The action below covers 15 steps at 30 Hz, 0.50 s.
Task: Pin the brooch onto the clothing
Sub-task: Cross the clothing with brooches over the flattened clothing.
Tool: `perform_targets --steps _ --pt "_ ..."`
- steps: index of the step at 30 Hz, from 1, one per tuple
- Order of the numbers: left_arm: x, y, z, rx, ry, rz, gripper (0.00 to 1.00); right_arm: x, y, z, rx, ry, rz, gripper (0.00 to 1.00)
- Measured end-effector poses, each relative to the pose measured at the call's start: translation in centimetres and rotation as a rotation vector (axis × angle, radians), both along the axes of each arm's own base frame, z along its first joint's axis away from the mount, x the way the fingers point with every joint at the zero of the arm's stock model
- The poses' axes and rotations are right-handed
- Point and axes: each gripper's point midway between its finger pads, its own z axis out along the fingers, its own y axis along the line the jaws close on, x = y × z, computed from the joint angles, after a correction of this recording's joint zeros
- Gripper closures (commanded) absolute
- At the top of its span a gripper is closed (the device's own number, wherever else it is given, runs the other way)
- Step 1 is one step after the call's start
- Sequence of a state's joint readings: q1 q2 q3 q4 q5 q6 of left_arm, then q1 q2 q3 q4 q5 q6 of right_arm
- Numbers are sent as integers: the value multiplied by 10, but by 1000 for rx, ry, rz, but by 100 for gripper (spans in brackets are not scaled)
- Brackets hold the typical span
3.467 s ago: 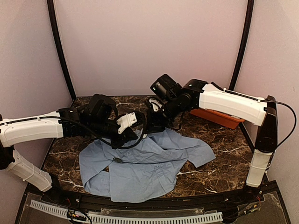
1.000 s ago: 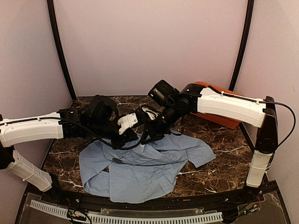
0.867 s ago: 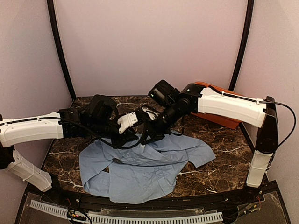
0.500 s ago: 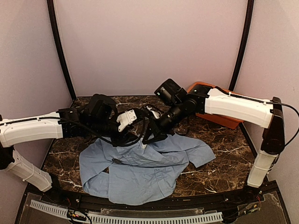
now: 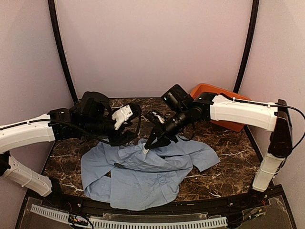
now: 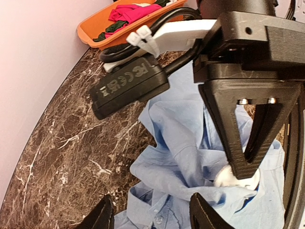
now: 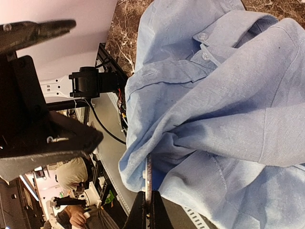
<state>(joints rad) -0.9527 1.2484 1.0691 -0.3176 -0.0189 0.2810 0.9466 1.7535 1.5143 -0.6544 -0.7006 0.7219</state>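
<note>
The clothing, a light blue shirt [image 5: 143, 176], lies crumpled on the marble table. My right gripper [image 5: 148, 143] is shut on the brooch [image 7: 148, 176], a thin disc seen edge-on in the right wrist view. The disc is pressed into a raised fold of the shirt [image 7: 228, 95] near the collar. From the left wrist view the brooch [image 6: 231, 179] shows as a whitish spot at the right gripper's [image 6: 248, 162] tip. My left gripper [image 5: 127, 137] hovers open just left of that fold. Nothing is between its fingers [image 6: 152, 214], and the buttoned collar lies below them.
An orange tray [image 5: 224, 102] with red cloth [image 6: 133, 12] stands at the back right, behind the right arm. A small dark thing [image 5: 119, 164] lies on the shirt's left part. Bare marble [image 6: 57, 143] stretches to the left of the shirt. Curved walls close the back.
My left gripper has opened and drawn back to the left, away from the shirt fold. The right gripper stays shut and has shifted a little forward, with the fold raised at its tip.
</note>
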Motion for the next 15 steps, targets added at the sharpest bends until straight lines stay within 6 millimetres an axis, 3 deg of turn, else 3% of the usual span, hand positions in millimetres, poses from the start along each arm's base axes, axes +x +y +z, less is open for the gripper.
perform_targets --steps 7,15 --pt "-22 -10 2 -18 68 -76 46 3 4 6 37 38 -18 100" --pt "-34 -5 -8 25 112 -95 46 1 4 3 49 108 -34 100"
